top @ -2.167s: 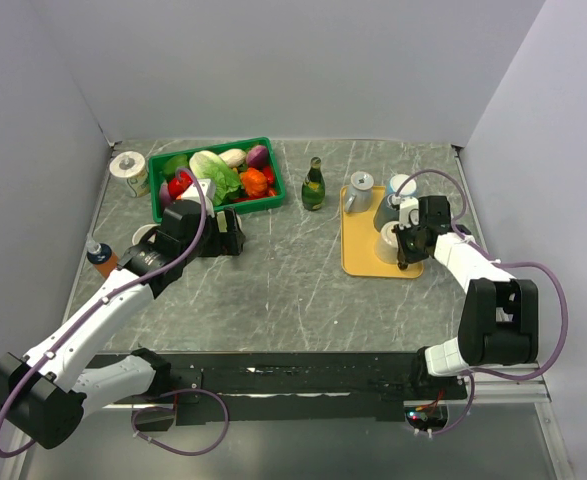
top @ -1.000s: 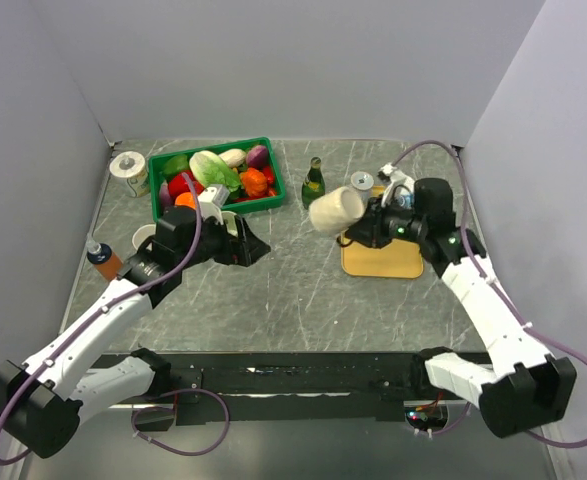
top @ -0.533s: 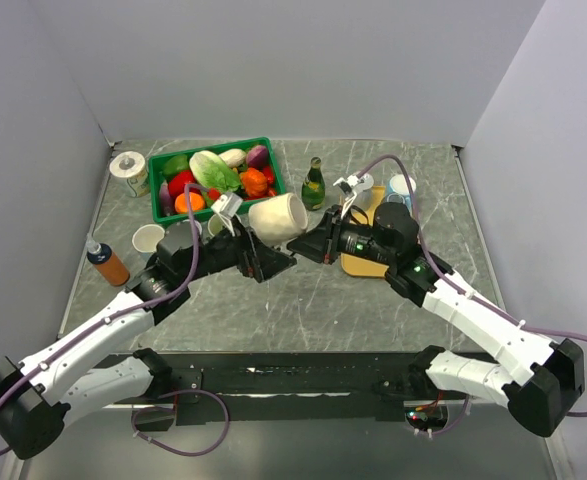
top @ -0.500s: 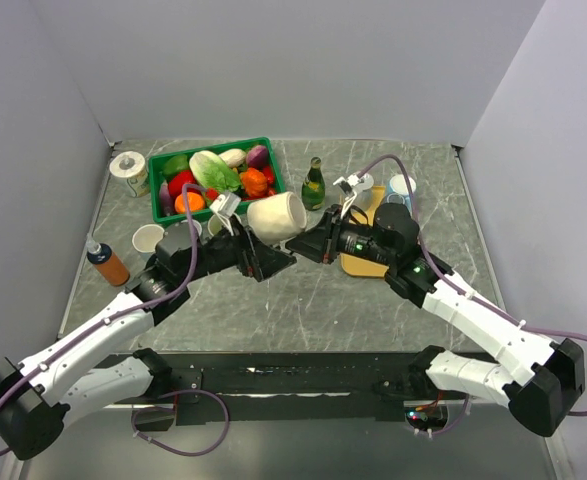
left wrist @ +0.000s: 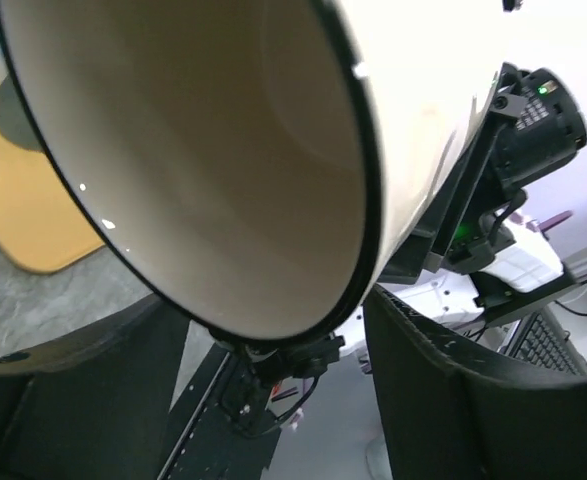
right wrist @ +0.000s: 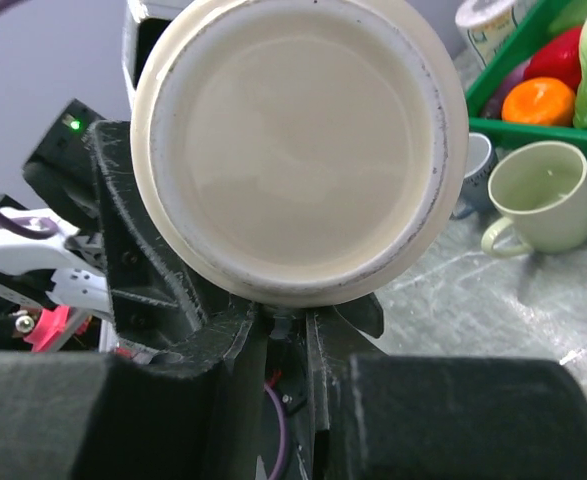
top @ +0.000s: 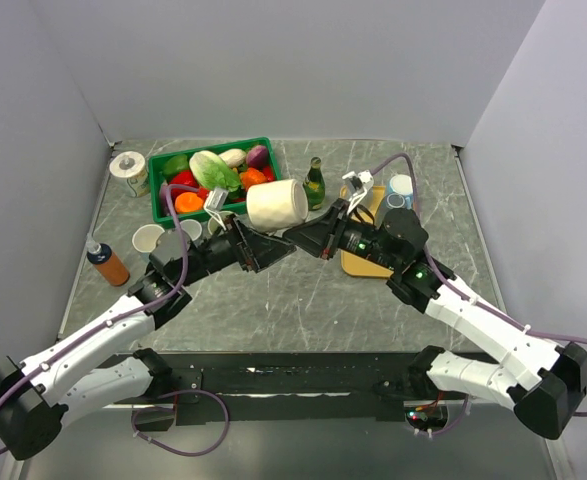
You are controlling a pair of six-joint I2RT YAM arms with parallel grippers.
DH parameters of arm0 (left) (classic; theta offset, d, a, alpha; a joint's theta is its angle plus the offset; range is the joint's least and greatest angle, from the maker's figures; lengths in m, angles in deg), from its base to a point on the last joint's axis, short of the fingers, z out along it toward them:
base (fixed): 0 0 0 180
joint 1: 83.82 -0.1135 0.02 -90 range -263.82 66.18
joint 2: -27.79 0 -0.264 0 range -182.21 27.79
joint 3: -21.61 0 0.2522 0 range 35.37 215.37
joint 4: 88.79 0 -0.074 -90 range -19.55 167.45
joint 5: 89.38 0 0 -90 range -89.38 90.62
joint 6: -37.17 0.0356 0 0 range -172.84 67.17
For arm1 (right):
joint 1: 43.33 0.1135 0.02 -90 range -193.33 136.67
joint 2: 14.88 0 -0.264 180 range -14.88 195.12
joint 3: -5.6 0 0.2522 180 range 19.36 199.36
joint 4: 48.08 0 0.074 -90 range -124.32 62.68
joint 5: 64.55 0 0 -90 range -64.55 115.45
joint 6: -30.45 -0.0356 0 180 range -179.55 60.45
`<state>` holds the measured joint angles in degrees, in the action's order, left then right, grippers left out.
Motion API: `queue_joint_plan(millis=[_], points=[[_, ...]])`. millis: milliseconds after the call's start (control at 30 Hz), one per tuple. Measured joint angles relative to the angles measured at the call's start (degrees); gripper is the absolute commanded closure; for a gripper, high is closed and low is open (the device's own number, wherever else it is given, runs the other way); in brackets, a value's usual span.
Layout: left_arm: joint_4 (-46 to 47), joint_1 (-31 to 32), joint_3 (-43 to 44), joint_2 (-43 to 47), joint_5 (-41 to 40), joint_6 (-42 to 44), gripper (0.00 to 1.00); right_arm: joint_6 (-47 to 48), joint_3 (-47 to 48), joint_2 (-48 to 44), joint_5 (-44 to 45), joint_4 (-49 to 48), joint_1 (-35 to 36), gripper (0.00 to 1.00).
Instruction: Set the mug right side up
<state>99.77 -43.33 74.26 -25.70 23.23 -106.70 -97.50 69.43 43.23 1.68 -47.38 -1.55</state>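
The cream mug (top: 276, 203) hangs in the air over the middle of the table, lying on its side. Its open mouth faces the left arm and fills the left wrist view (left wrist: 203, 150). Its flat base faces the right arm in the right wrist view (right wrist: 293, 140). My right gripper (top: 303, 237) is shut on the mug from below, its fingers close together (right wrist: 283, 330). My left gripper (top: 265, 250) is open, its fingers spread wide under the mug's rim (left wrist: 273, 340). I cannot tell whether they touch it. The mug's handle is hidden.
A green basket (top: 269, 148) of vegetables stands at the back left, with a green bottle (top: 315, 183) beside it. An orange tray (top: 358, 262) and a blue cup (top: 401, 187) are behind the right arm. Two cups (top: 148, 238), a sauce bottle (top: 104, 263) and a can (top: 128, 168) stand at the left.
My right gripper lifted the mug off the orange tray and carried it left to the centre. The left gripper came in under it. In the last half second the mug rose slightly.
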Motion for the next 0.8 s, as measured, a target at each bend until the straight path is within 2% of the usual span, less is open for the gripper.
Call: queue_joint_plan(millis=[267, 433, 633, 800], points=[[3.37, 0.02, -0.31, 1.01, 0.55, -1.57, 0.33, -2.10, 0.00, -3.39, -0.15, -0.90, 0.00, 1.00], [8.92, 0.07, -0.52, 1.14, 3.32, -2.80, 0.36, -4.13, 0.00, -4.96, -2.56, -1.66, 0.04, 1.00], [14.23, 0.15, -0.39, -0.85, 7.10, -4.55, 0.44, -6.19, -0.04, -5.33, -4.17, -2.47, 0.09, 1.00], [15.58, 0.55, -0.39, -1.64, 7.82, -5.92, 0.56, -6.36, -1.14, -6.40, -4.13, -3.50, 0.09, 1.00]])
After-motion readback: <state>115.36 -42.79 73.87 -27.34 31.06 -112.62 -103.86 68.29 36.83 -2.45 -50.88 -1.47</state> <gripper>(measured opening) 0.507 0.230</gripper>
